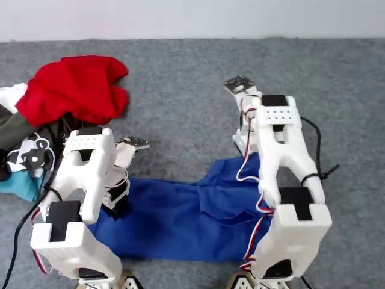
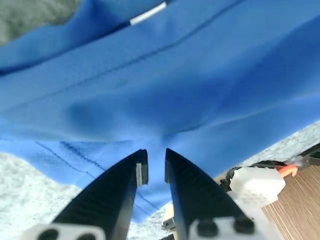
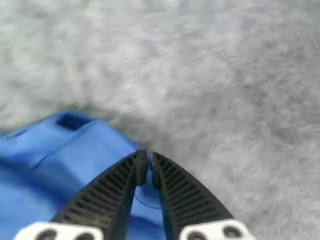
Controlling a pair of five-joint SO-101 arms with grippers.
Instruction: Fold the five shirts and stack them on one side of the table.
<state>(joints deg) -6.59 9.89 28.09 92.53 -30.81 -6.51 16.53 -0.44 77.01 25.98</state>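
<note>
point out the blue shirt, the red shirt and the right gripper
blue shirt (image 1: 180, 220): high view, middle of the cloth
red shirt (image 1: 75, 90): high view, middle of the crumpled heap
right gripper (image 3: 148, 165): right wrist view, midway between fingertips

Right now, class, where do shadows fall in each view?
High view: shadow beneath the white left arm on the blue cloth shirt; right wrist view: soft shadow on the grey felt table cover beside the shirt; left wrist view: faint fold shading.

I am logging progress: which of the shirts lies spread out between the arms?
The blue shirt. It alone lies flat, apart from the heap; the red shirt and the others are piled at the far left.
</note>
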